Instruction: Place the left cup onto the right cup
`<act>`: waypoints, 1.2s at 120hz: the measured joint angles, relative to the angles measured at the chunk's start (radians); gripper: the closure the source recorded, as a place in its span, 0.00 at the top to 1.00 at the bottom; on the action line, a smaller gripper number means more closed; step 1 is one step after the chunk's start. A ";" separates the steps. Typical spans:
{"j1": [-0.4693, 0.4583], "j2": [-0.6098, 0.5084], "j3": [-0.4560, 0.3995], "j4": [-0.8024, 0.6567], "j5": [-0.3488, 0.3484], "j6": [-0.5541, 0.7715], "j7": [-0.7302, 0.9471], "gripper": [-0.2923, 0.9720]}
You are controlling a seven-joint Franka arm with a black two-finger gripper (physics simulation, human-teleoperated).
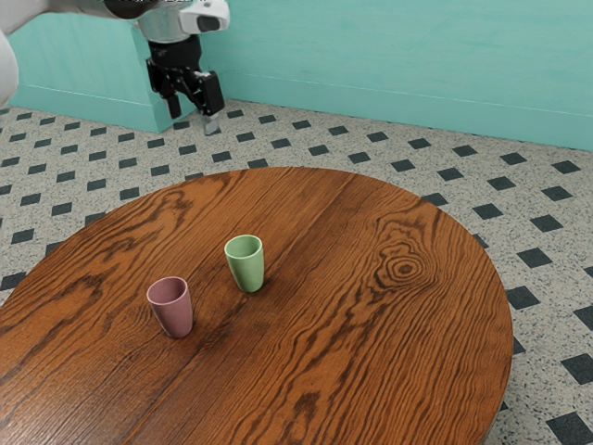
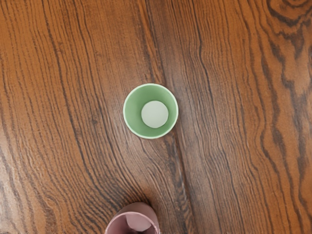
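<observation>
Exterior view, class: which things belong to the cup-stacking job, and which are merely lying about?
Belong to the job: pink cup, green cup, the open pincer raised above the table's far side.
Merely there: wooden table, tiled floor, teal wall.

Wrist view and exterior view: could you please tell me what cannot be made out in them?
- Pink cup: wrist view, cut off by the lower edge; part of its rim and inside shows.
- Arm: exterior view, cut off by the top and left edges above the gripper.
- Table: exterior view, near side cut off by the lower edge.
</observation>
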 joint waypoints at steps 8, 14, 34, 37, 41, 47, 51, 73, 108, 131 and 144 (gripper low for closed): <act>0.000 -0.011 0.003 -0.014 0.008 0.006 0.006 0.76; -0.001 -0.014 0.004 -0.017 0.012 0.010 0.009 0.76; -0.007 -0.003 0.029 -0.066 0.013 0.027 0.021 0.76; -0.012 0.000 0.041 -0.086 0.011 0.038 0.022 0.76; -0.021 0.002 0.054 -0.113 0.009 0.056 0.022 0.76; -0.028 0.010 0.064 -0.141 0.006 0.079 0.020 0.76; -0.031 0.020 0.066 -0.156 0.001 0.093 0.019 0.76; -0.040 0.060 0.059 -0.254 -0.065 0.166 0.013 0.76; -0.071 0.006 0.021 -0.447 -0.115 0.259 -0.022 0.76; -0.075 -0.057 0.000 -0.600 -0.119 0.347 -0.053 0.76; -0.078 -0.086 -0.004 -0.673 -0.120 0.402 -0.069 0.76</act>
